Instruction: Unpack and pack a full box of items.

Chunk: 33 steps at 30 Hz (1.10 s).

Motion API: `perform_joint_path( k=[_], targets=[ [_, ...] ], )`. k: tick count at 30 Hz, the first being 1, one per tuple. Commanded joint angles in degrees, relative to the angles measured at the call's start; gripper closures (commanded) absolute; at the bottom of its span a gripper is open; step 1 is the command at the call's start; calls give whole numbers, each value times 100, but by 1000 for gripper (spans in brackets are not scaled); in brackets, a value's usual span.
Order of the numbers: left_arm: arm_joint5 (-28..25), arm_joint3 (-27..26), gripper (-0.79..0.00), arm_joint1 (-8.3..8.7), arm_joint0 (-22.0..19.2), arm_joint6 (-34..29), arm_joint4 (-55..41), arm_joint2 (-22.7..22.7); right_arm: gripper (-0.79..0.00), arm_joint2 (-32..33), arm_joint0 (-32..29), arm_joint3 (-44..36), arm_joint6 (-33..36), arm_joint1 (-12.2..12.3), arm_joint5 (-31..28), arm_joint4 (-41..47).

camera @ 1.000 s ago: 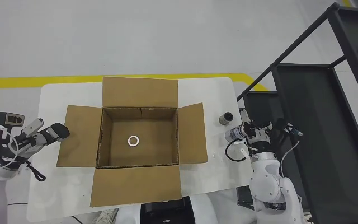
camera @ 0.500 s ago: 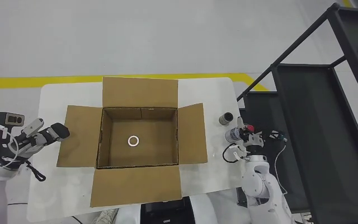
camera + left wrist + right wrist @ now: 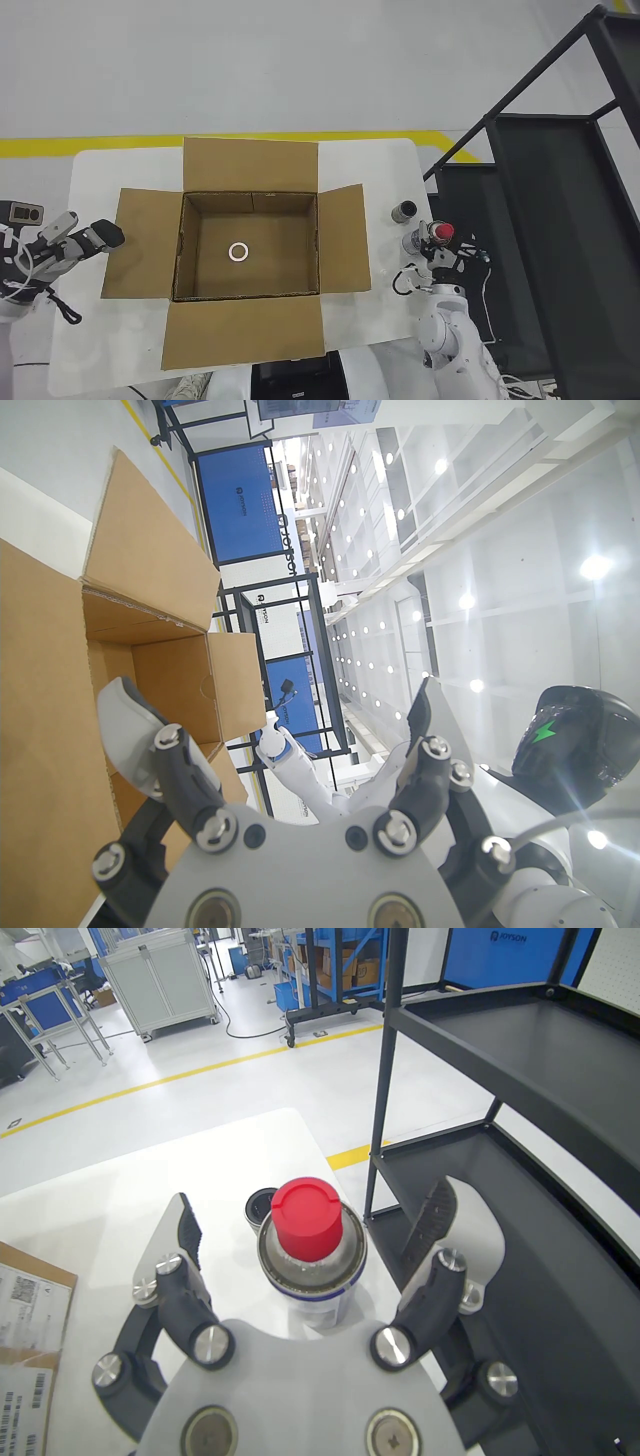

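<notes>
Open box (image 3: 250,165) on white table (image 3: 120,170); yellow floor line (image 3: 30,147), black rack (image 3: 560,170).

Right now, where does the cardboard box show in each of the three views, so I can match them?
Top view: the cardboard box sits open at the table's middle, flaps spread.
Left wrist view: its flaps and inner wall lie just beyond the open left gripper.
Right wrist view: one labelled flap corner lies beside the right gripper, apart from the spray can.
Shared landmark: the black shelf rack past the table.
</notes>
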Motion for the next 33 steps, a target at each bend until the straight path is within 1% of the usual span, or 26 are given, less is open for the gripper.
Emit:
perform_joint_path(
  k=[1,4,11,21,22,24,25,26,27,28,33],
  targets=[
    [0,0,-785,0,0,0,0,0,-785,-60,140,236,-44,-6,24,-30],
    [0,0,-785,0,0,0,0,0,-785,-144,276,453,-29,-14,-117,74],
    [0,0,-785,0,0,0,0,0,-785,-213,435,808,-223,-26,39,15],
    [0,0,-785,0,0,0,0,0,-785,-371,554,1256,-393,-39,30,-64],
    [0,0,-785,0,0,0,0,0,-702,-384,595,1317,-399,-41,25,-57],
    [0,0,-785,0,0,0,0,0,-357,-392,649,1385,-407,-43,17,-26],
    [0,0,-785,0,0,0,0,0,-268,-393,674,1414,-415,-43,16,-20],
    [0,0,-785,0,0,0,0,0,-145,-392,697,1441,-424,-43,15,-11],
    [0,0,-785,0,0,0,0,0,-40,-390,718,1464,-434,-43,14,0],
    [0,0,-785,0,0,0,0,0,0,-384,736,1481,-446,-43,13,17],
    [0,0,-785,0,0,0,0,0,0,-336,794,1549,-493,-43,34,141]
  ],
)
